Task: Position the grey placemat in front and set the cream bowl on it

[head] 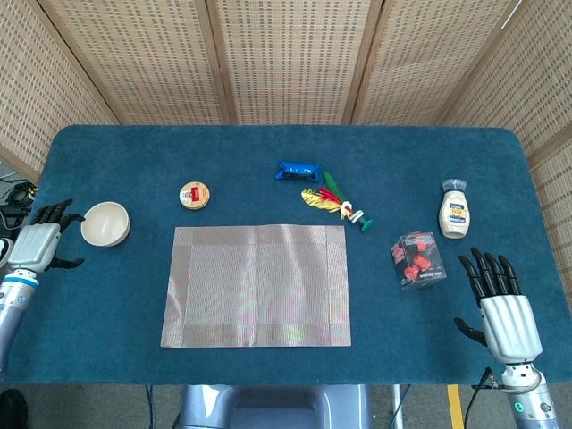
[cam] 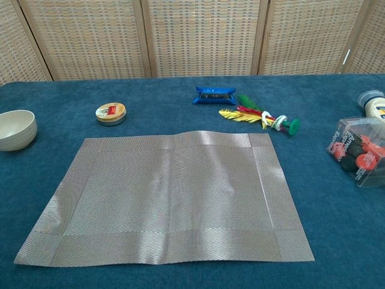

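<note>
The grey placemat [head: 256, 285] [cam: 168, 195] lies flat at the front middle of the blue table, nothing on it. The cream bowl [head: 105, 223] [cam: 15, 129] stands upright and empty at the left, off the mat. My left hand [head: 39, 243] hovers just left of the bowl, fingers apart, fingertips reaching toward the rim, holding nothing; the chest view does not show it. My right hand [head: 501, 306] hovers near the front right corner, fingers spread and empty.
A round tin [head: 194, 195] sits behind the mat's left corner. A blue packet [head: 298, 171] and a feathered shuttlecock [head: 338, 202] lie behind the mat. A clear box of red items [head: 417, 259] and a mayonnaise bottle [head: 455, 209] stand at the right.
</note>
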Available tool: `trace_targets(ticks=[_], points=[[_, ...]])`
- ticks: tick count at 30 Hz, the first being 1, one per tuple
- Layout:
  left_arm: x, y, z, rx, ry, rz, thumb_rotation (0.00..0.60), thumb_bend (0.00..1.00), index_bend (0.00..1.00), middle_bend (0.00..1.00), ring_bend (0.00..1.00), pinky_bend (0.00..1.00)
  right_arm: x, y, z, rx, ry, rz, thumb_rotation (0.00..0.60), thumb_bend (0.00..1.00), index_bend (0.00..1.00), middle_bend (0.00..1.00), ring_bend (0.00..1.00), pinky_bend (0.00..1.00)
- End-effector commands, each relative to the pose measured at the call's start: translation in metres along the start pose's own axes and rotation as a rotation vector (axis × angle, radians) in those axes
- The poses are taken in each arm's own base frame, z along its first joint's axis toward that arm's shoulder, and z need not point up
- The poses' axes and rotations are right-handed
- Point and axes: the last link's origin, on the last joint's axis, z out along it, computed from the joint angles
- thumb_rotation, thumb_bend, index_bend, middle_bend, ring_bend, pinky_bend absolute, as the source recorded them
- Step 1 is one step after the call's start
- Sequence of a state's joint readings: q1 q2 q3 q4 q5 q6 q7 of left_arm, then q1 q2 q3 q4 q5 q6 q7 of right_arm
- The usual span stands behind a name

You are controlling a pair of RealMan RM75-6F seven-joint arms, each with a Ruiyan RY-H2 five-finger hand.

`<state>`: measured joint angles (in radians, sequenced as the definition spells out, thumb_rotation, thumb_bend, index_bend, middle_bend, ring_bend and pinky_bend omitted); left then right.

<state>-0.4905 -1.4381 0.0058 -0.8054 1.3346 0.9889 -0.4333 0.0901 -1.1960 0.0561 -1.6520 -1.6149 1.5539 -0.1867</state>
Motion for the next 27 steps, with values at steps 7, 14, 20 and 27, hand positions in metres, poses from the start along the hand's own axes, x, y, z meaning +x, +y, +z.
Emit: trace_targets(ticks=[7, 14, 20, 27], points=[[-0.021, 0.015, 0.027, 0.02, -0.001, -0.009, 0.6, 0.28, 0.36, 0.0, 0.0, 0.0, 0.0, 0.0, 0.0, -0.003, 0.0, 0.001, 0.6, 0.0, 0.0, 0.0, 0.0, 0.0], [-0.031, 0.017, 0.034, 0.037, -0.044, 0.024, 0.6, 0.41, 0.51, 0.0, 0.0, 0.0, 0.001, 0.002, 0.001, -0.011, 0.0, 0.008, 0.6, 0.0, 0.0, 0.0, 0.0, 0.0], [-0.032, 0.017, 0.034, 0.021, -0.045, 0.051, 0.6, 0.46, 0.65, 0.0, 0.0, 0.0, 0.001, 0.002, 0.001, -0.011, 0.0, 0.013, 0.6, 0.0, 0.0, 0.0, 0.0, 0.0], [-0.019, 0.022, 0.028, -0.037, 0.011, 0.028, 0.6, 0.47, 0.67, 0.0, 0.0, 0.0, 0.003, 0.002, 0.001, -0.009, 0.004, 0.016, 0.6, 0.0, 0.0, 0.0, 0.0, 0.0]])
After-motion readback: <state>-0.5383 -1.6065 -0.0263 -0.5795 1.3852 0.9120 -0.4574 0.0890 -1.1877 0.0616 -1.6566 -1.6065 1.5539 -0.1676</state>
